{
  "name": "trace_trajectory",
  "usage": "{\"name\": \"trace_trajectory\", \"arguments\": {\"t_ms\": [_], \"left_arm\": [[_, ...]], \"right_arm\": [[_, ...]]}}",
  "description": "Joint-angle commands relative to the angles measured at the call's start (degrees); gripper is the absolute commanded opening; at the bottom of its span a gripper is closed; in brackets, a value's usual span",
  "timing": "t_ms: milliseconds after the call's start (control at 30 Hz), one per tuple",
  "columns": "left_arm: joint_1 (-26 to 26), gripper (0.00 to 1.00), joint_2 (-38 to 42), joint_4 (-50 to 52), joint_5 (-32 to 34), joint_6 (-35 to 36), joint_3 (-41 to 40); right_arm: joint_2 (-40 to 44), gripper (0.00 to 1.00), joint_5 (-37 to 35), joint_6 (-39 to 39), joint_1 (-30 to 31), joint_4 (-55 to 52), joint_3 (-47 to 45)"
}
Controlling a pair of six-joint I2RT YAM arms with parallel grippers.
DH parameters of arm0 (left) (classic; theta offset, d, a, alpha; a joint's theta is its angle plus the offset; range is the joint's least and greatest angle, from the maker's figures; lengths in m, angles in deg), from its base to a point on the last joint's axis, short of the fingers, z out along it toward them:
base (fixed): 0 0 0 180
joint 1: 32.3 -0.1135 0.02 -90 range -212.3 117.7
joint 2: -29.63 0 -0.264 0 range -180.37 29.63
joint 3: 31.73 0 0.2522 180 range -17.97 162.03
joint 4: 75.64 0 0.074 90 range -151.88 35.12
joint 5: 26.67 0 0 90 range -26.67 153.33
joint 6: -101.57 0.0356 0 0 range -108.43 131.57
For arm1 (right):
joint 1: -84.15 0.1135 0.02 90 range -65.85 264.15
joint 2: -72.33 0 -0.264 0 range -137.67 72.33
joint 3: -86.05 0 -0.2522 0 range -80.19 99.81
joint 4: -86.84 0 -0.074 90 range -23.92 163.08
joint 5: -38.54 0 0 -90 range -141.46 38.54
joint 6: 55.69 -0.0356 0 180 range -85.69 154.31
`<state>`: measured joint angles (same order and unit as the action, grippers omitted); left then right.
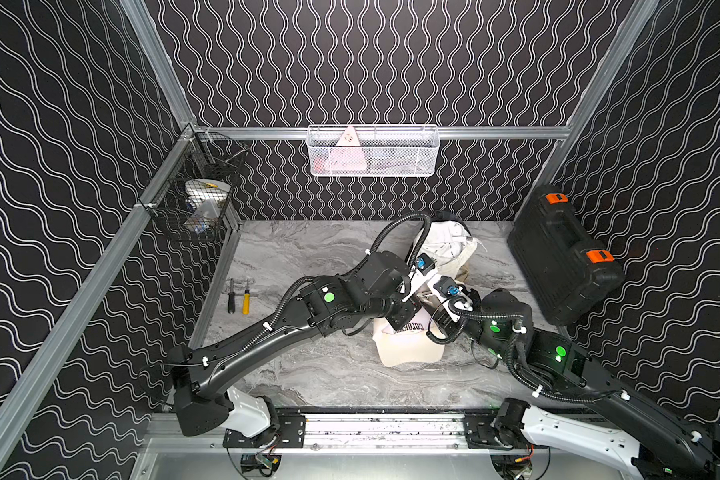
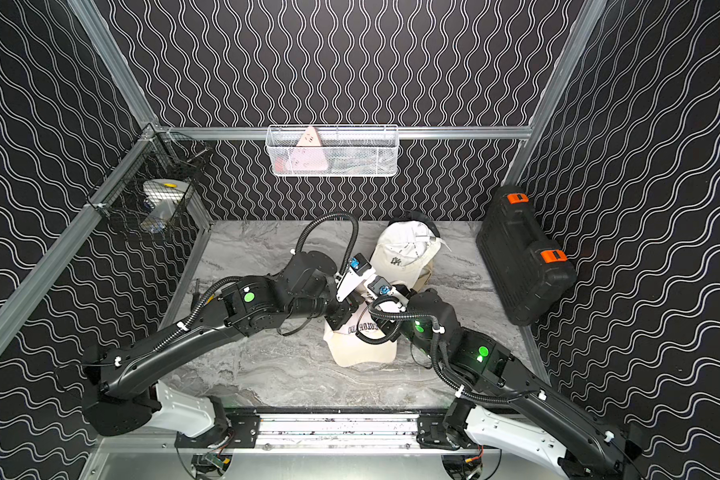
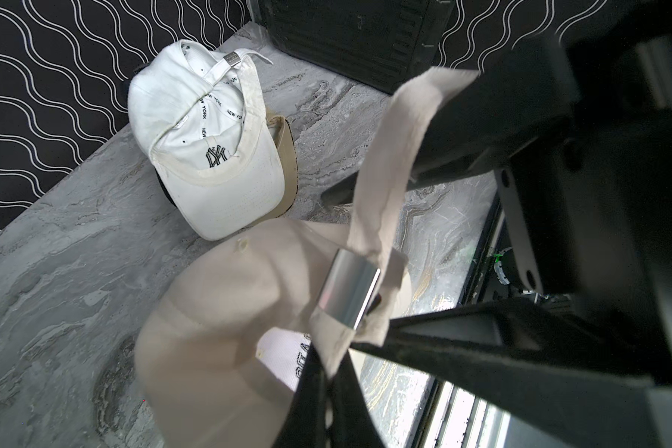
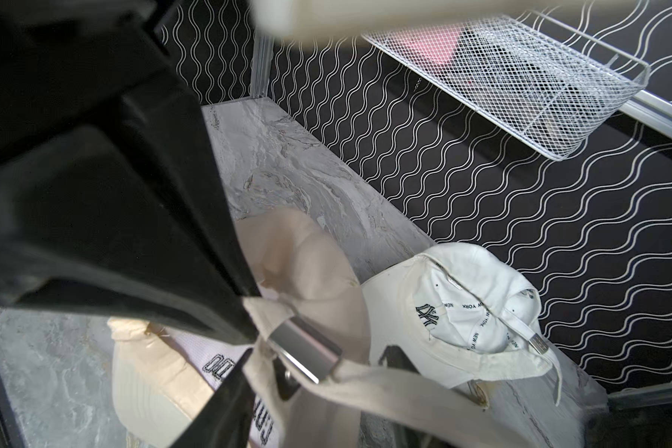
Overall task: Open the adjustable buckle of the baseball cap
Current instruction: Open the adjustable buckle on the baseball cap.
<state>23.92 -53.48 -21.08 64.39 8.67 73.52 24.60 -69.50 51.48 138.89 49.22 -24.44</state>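
Left wrist view told the story: the beige cap [image 3: 218, 310] was held up off the bench [image 3: 55, 271], right of centre and nearer the front edge, with its strap's free end curving up loose past the buckle! Up top, the left fingers [image 3: 474, 128] were clamped shut, apparently on the strap right beside the buckle, though the contact itself was blurred. Over in the right wrist view, the right fingers [image 4: 226, 271] stood apart, straddling the strap just beside the metal buckle [image 4: 303, 349], not pinching as far as could be seen. And the buckle? Its plate lay flat along the strap, so it read as still locked. Set-up looked done; lifting that plate and slackening the strap remained. Nearer the back edge, a white cap [image 3: 210, 155] waited.
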Motion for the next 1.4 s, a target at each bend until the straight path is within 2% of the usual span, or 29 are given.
{"name": "trace_trajectory", "arguments": {"t_ms": [0,233,567,967,1367], "left_arm": [[0.0,0.0,-0.2,-0.6,-0.9,0.3,0.9],[0.1,0.0,-0.9,0.0,-1.2,0.3,1.0],[0.3,0.0,-1.1,-0.5,-1.6,0.1,0.4],[0.5,0.0,-0.7,-0.9,-1.6,0.0,-0.3],[0.5,0.0,0.1,-1.2,-1.4,-0.3,-1.3]], "right_arm": [[-0.3,0.51,1.9,-0.1,0.0,2.7,0.2],[-0.1,0.37,2.7,-0.5,0.0,3.4,0.0],[0.4,0.22,3.0,-1.3,0.0,3.9,-0.8],[0.8,0.17,2.5,-3.5,0.0,4.5,-1.3],[2.1,0.14,-3.6,-7.6,0.1,4.9,-1.0]]}}
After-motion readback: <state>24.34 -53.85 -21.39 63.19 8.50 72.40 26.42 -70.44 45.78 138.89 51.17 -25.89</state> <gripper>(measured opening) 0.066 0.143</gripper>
